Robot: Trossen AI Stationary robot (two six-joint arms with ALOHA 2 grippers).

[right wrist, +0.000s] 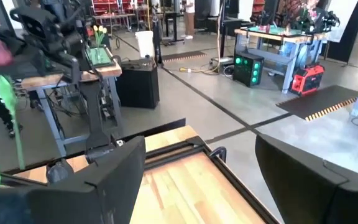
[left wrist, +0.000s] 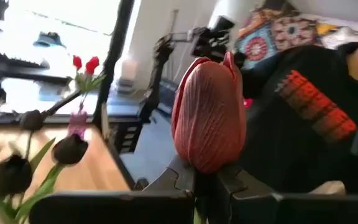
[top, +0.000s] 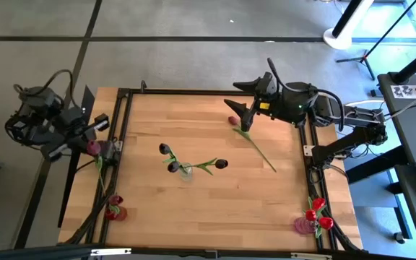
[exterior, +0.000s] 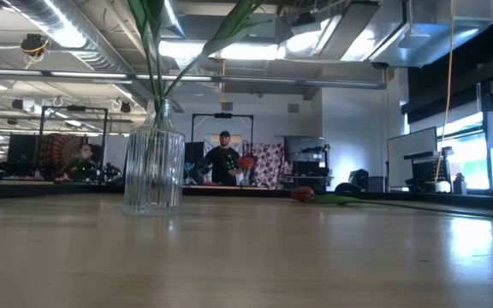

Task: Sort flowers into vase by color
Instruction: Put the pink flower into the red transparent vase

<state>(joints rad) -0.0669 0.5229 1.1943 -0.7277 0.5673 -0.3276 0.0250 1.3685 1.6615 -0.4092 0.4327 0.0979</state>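
the left gripper [left wrist: 207,186] clamps a ribbed mauve-pink tulip [left wrist: 209,112], while the ridged glass vase [exterior: 153,162] stands well away from the spread-wide right gripper [top: 238,108].

Robotics lab/workshop: bare grey concrete floor [right wrist: 241,118], exposed silver ceiling ducts [exterior: 67,30], metal-frame workbenches w/ electronics [right wrist: 272,43], person in dark shirt [exterior: 223,162] behind.

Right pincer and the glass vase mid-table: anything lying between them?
In the high view, mostly bare wood lies between the right pincer and the vase; the loose tulip lies at the pincer's end of the gap.
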